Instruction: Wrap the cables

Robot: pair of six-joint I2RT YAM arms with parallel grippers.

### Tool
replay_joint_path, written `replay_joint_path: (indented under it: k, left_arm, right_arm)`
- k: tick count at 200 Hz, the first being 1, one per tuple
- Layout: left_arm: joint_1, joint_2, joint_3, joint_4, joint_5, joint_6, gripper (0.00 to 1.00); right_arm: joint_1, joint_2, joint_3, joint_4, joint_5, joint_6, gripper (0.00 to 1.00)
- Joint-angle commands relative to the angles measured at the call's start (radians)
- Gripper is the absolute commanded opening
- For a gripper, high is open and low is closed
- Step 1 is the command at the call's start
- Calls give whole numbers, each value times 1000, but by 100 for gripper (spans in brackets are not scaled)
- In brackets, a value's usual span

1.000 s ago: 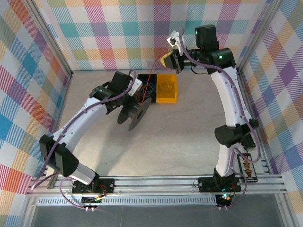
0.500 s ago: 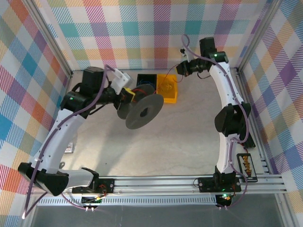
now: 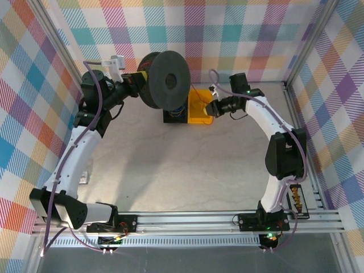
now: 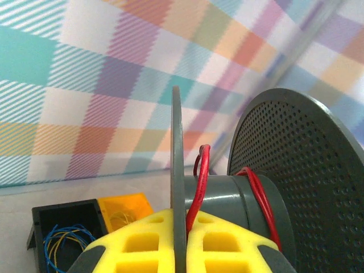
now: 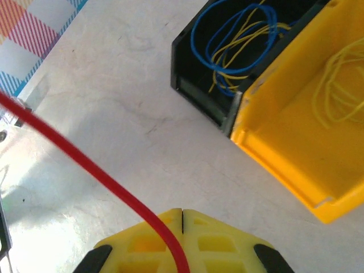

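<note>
- My left gripper (image 4: 179, 242) is clamped on the spool (image 3: 166, 79) by its flange, up at far left.
- My right gripper (image 5: 182, 224) pinches the red cable (image 5: 85, 165) running off the hub; I'd feed it taut between flanges.

Three walls close in the table (image 3: 182, 170): a back wall (image 3: 227, 34), a left wall (image 3: 25, 119) and a right wall (image 3: 344, 114). All three wear the same pastel plaid of teal, orange, purple, pink, yellow and white, the squares filled with fine diagonal stripes. A grey metal post (image 3: 62, 48) rises at the far left corner of the table, and a second post (image 3: 310, 42) at the far right corner. The table top is pale beige-grey stone with faint dark veins, matt and evenly lit, with only soft shadows. Silver rails (image 3: 187, 219) run along its near edge, with a perforated strip (image 3: 170, 241) just beyond them.
</note>
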State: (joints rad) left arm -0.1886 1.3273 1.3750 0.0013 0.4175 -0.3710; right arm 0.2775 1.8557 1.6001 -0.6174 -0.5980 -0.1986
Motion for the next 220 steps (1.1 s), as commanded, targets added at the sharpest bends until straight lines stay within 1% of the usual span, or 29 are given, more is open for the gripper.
replay_joint_path:
  k: [1,12,22,35,51,57,80,99,114,138,152,183,196,220]
  left_arm:
    - [6,-4,-6,250,-265,-189,0]
    - [-1,6,-5,235,-338,-202,0]
    - [-7,20,-2,233,-374,-204,0]
    - [-30,34,2,209,-450,-199,0]
    - [-74,58,33,128,-593,-144,0]
    - [-91,74,54,92,-645,-114,0]
    - [-177,156,144,-17,-835,6,0]
    - [-249,241,211,-73,-943,108,0]
    - [-300,301,250,-104,-1012,184,0]
    - [-351,353,256,-126,-1087,262,0]
    - [-363,353,233,-124,-1107,290,0]
    - [-379,362,230,-173,-1140,378,0]
    - [-379,349,221,-190,-1142,388,0]
    - [-377,295,172,-159,-1142,368,0]
  right_arm:
    - [52,-38,-85,41,65,35,0]
    - [88,-55,-119,53,78,48,0]
    - [120,-68,-143,65,91,62,0]
    - [163,-88,-167,79,108,80,0]
    - [221,-112,-181,88,116,88,0]
    - [247,-116,-177,82,127,123,0]
    - [346,-114,-121,36,147,115,0]
    - [411,-90,-35,-31,159,104,0]
    - [437,-82,25,-70,167,64,0]
    - [444,-100,78,-84,157,65,0]
    - [444,-114,88,-90,142,61,0]
    - [443,-146,97,-112,179,42,0]
    - [442,-154,113,-132,201,27,0]
    - [437,-150,109,-144,235,14,0]
